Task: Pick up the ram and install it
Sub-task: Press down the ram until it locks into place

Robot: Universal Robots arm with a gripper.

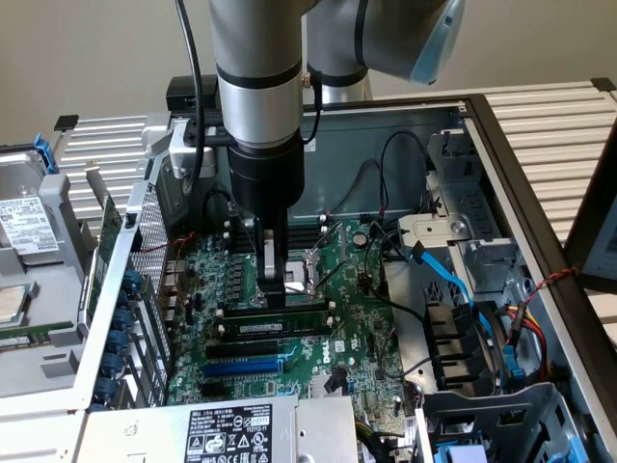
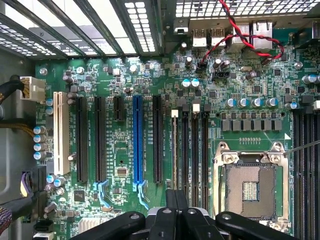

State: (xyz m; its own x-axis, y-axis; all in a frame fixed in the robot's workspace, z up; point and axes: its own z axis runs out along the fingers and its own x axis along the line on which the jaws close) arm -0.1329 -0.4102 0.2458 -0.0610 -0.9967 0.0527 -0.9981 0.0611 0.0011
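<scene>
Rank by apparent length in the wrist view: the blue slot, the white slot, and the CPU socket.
1. Blue slot, the longest.
2. White slot, slightly shorter.
3. CPU socket, the shortest in length, though far wider than either slot.

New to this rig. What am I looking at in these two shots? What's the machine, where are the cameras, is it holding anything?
The machine is a single robot arm reaching down into an open computer case. The exterior view comes from a camera standing off the arm. The wrist view comes from a camera on the arm's wrist, looking straight down past the gripper.

Inside the case lies a green motherboard with long black slots, one blue slot and a bare processor socket.

The ram, a thin green stick with a white label, stands on edge in one of the black slots. The gripper sits right over it with its jaws shut. Whether it is pressing on the stick, I cannot tell.
</scene>
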